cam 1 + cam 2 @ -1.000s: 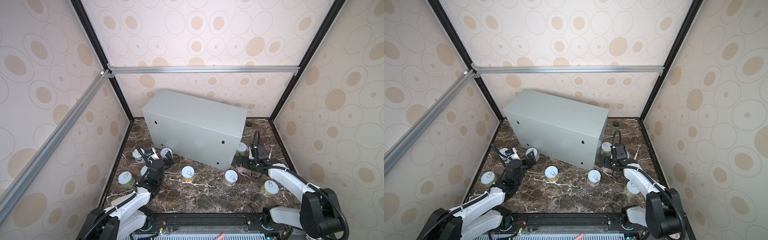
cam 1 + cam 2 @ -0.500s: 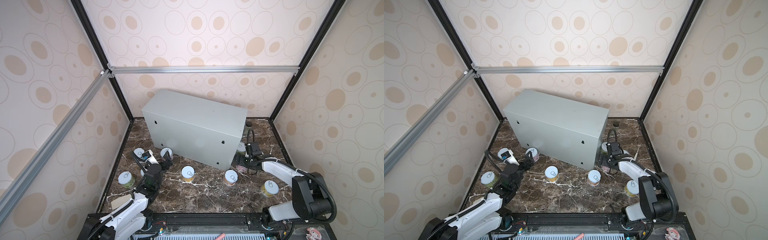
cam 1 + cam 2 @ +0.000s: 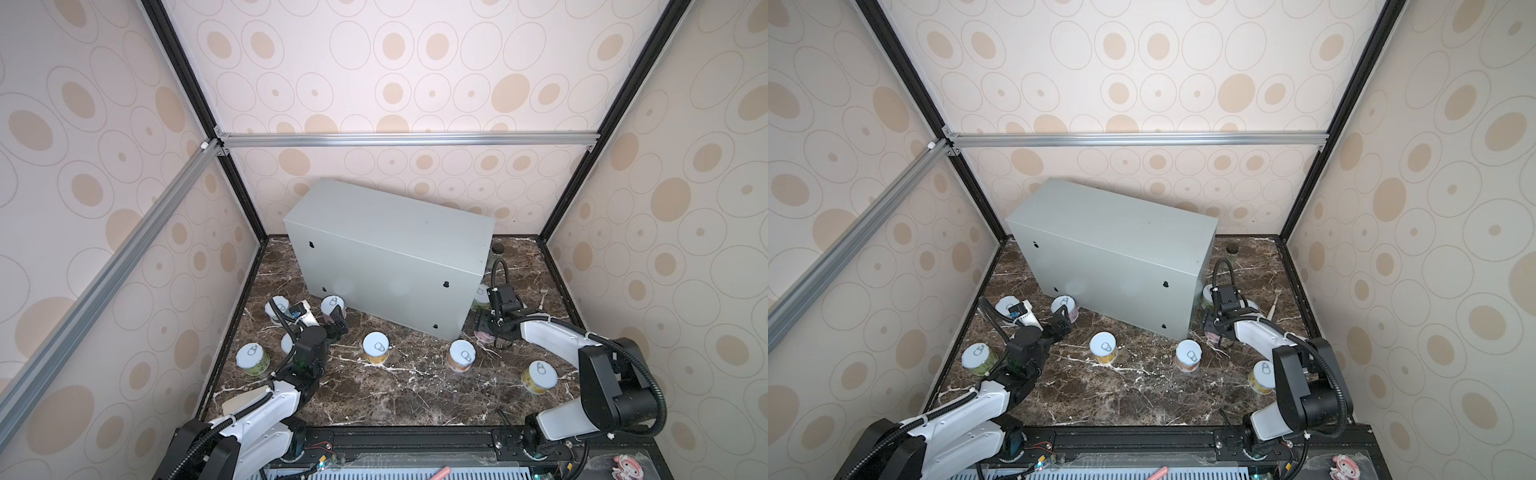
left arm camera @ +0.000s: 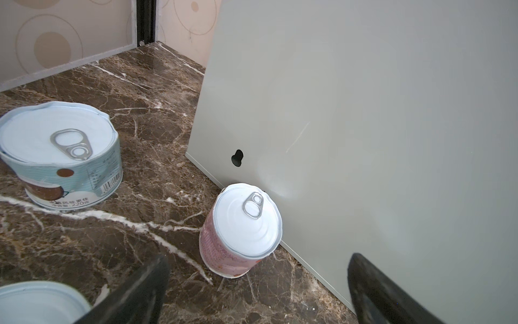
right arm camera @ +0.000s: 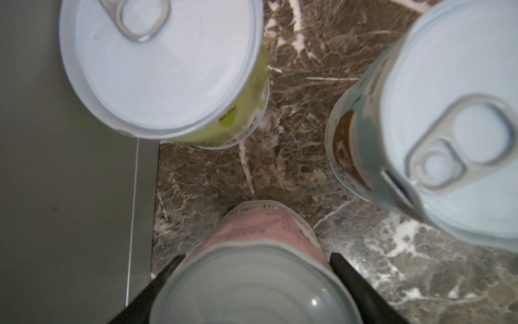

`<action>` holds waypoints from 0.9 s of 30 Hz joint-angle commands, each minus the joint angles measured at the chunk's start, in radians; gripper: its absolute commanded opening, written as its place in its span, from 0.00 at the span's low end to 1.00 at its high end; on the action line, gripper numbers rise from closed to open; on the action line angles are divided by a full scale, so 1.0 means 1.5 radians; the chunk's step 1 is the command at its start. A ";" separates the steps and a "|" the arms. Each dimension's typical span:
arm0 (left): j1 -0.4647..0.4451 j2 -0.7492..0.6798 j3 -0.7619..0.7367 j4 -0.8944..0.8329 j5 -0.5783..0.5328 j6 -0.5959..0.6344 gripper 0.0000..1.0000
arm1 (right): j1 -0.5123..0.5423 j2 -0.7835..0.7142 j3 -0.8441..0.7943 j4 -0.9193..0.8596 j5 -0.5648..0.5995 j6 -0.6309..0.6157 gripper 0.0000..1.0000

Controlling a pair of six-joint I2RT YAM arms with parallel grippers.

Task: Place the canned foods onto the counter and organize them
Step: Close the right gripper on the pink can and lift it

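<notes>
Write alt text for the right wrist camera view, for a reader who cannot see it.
Seen from directly above, the black fingers of the right end effector grip both sides of a pink-labelled can. Nearby on the dark marble surface stand a green-labelled can beside the grey counter and a teal-labelled can, both with pull-tab lids.

Ten canned foods (image 3: 376,347), one grey counter (image 3: 386,232), one jar (image 3: 1232,249), one fork (image 3: 1276,300)

The counter (image 3: 386,232) is pale grey, the floor (image 3: 395,390) dark brown marble veined white, the walls (image 3: 415,62) cream with tan circles, and the pink tin (image 5: 260,230), green tin (image 5: 244,117) and teal tin (image 4: 70,174) have white lids.
</notes>
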 commanded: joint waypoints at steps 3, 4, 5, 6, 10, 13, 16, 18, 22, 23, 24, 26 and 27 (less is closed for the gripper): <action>-0.007 0.009 0.026 0.010 0.004 -0.011 0.99 | 0.001 0.006 0.002 -0.019 0.013 0.012 0.70; -0.007 0.010 0.028 0.008 0.005 -0.010 0.99 | 0.001 0.003 0.001 -0.022 0.011 0.011 0.67; -0.007 0.010 0.029 0.006 0.006 -0.009 0.99 | 0.001 0.000 0.000 -0.023 0.011 0.009 0.66; -0.007 0.009 0.030 0.003 0.007 -0.009 0.99 | 0.001 -0.005 -0.001 -0.025 0.010 0.009 0.64; -0.007 0.001 0.038 -0.014 0.006 -0.005 0.99 | 0.001 -0.034 0.000 -0.040 0.010 0.003 0.57; -0.007 -0.005 0.045 -0.028 0.013 -0.003 0.99 | 0.001 -0.061 0.005 -0.056 0.003 -0.005 0.56; -0.006 -0.007 0.053 -0.049 0.022 -0.003 0.99 | 0.001 -0.094 0.010 -0.075 -0.007 -0.009 0.55; -0.006 -0.007 0.060 -0.065 0.029 -0.008 0.99 | 0.001 -0.122 0.011 -0.090 -0.011 -0.009 0.54; -0.004 -0.017 0.076 -0.088 0.060 -0.014 0.99 | 0.001 -0.176 0.013 -0.119 -0.015 -0.013 0.52; -0.004 -0.020 0.083 -0.098 0.066 -0.016 0.99 | 0.001 -0.191 0.015 -0.127 -0.019 -0.016 0.52; -0.004 -0.022 0.093 -0.114 0.072 -0.017 0.99 | 0.001 -0.203 0.018 -0.139 -0.021 -0.018 0.52; -0.003 -0.030 0.111 -0.151 0.086 -0.015 0.99 | 0.001 -0.225 0.028 -0.167 -0.027 -0.021 0.52; -0.004 -0.037 0.119 -0.173 0.095 -0.011 0.99 | 0.001 -0.239 0.033 -0.177 -0.030 -0.023 0.52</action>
